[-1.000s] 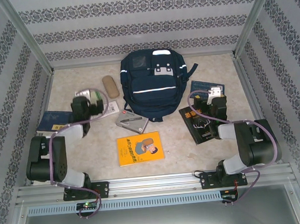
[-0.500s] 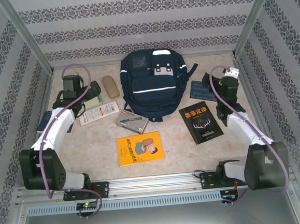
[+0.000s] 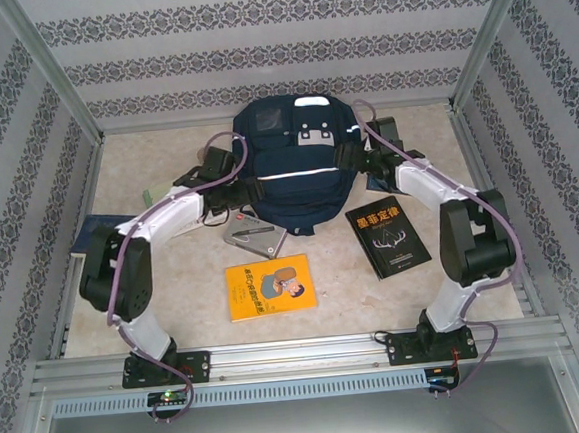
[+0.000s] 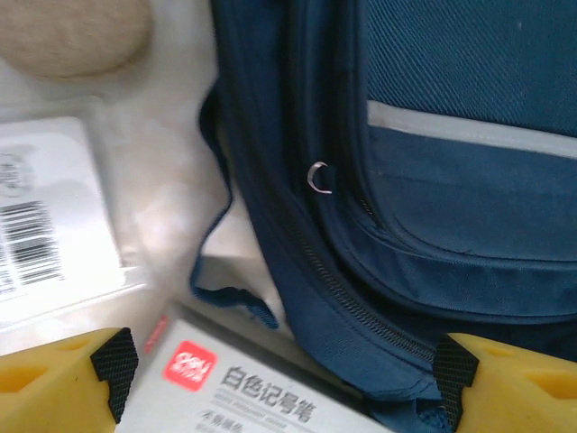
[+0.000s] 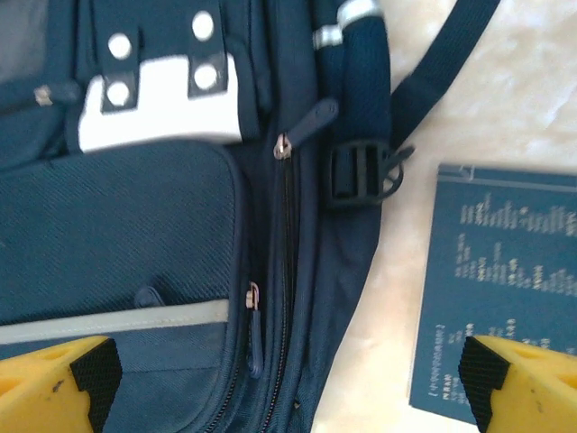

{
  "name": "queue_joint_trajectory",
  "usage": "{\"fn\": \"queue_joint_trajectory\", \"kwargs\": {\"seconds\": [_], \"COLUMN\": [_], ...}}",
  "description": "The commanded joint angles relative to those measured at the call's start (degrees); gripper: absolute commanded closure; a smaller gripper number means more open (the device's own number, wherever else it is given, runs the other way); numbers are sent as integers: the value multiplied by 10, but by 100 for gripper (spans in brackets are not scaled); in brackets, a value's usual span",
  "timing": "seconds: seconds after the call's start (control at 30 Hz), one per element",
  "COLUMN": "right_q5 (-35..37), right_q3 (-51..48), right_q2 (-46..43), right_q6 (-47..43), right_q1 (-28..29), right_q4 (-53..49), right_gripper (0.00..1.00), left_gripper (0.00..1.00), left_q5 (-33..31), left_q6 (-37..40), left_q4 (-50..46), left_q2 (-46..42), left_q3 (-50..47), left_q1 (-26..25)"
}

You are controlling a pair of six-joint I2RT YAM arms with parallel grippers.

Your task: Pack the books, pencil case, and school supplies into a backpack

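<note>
Top external, backpack (image 3: 291, 204) between left gripper (image 3: 245, 188), right gripper (image 3: 351, 159)

Zipped navy backpack (image 3: 288, 171), books (image 3: 270, 286) around

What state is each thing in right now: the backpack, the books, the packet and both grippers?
backpack: lying front up, visible zips closed.
orange-yellow book: closed, lying flat, not packed.
black book: closed, lying flat, not packed.
blue book: closed, flat beside the backpack.
white packet: flat beside the backpack, not packed.
left gripper: open, empty.
right gripper: open, empty.
</note>
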Motion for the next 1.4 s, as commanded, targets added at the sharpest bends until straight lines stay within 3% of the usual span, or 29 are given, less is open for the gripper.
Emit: {"fn": "queue_joint_trajectory", "kwargs": {"seconds": [0.0,0.17,0.23,0.37,0.43,0.73,1.0,1.17,1.37], "right_q5": [-32,-60,-65,-92,-109,-105,-96,-72,-44], "right_q3": [25,28,25,22,22,-11,2,-16,-13], "right_q2": [26,59,69,84,94,79,59,10,-23], "right_q6": [7,15,15,21,27,74,87,84,64], "right_q1": [5,21,33,57,71,181,254,225,162], "right_q4": [-41,-49,-48,-40,-40,-18,-27,-41,-59], "right_gripper": [2,8,12,28,41,47,45,44,42], "left_gripper": [17,32,44,56,60,57,51,37,35], "left_q5": [7,14,12,-4,-26,-82,-107,-98,-54], "left_q6": [-15,-16,-11,0,4,43,84,74,7], "left_q4": [-42,-52,-55,-73,-92,-123,-160,-174,-147], "left_q2": [35,79,92,116,124,126,151,106,20], "left_q3": [34,55,66,94,109,129,199,186,75], "left_q1": [-16,-25,-26,-26,-26,-3,31,33,27]}}
